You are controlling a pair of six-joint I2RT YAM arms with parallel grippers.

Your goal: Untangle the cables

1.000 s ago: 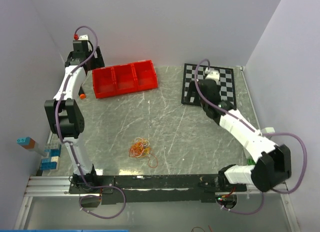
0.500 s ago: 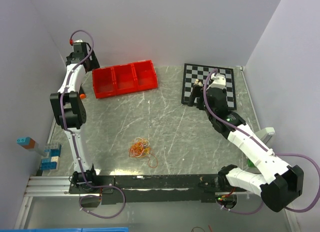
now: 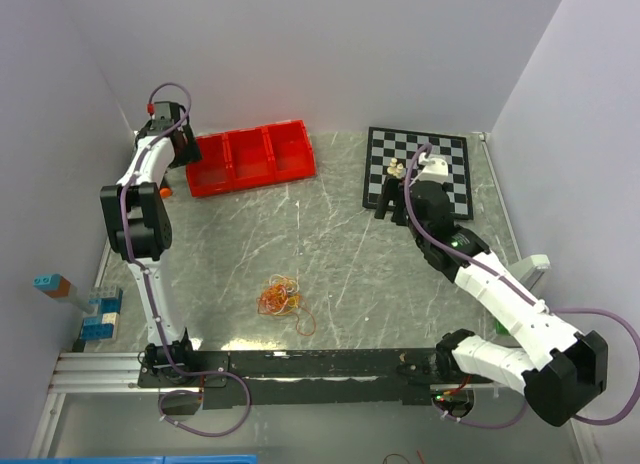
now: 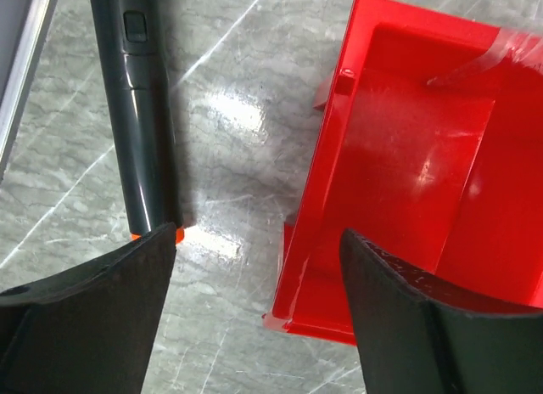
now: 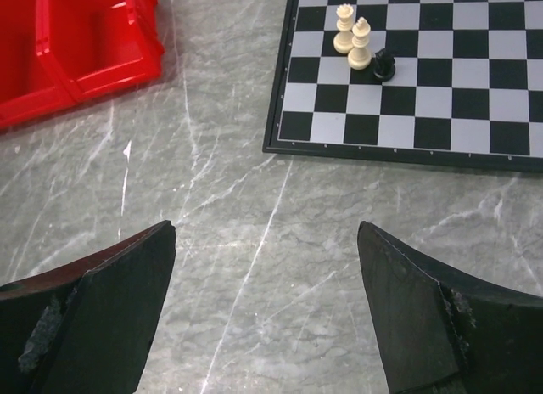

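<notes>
I see the cables (image 3: 283,299) clumped on the table well nearer than the red bin (image 3: 255,177), neither gripper touching them. My right gripper (image 5: 265,241) hangs right of the bin beside the chessboard (image 5: 407,114), jaws spread wide, holding nothing. Farthest, my left gripper (image 4: 259,241) hovers over the bin's left end, jaws wide apart, holding nothing.

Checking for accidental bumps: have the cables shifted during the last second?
No. The cables sit at the same spot, just as far from the red bin as before.
</notes>
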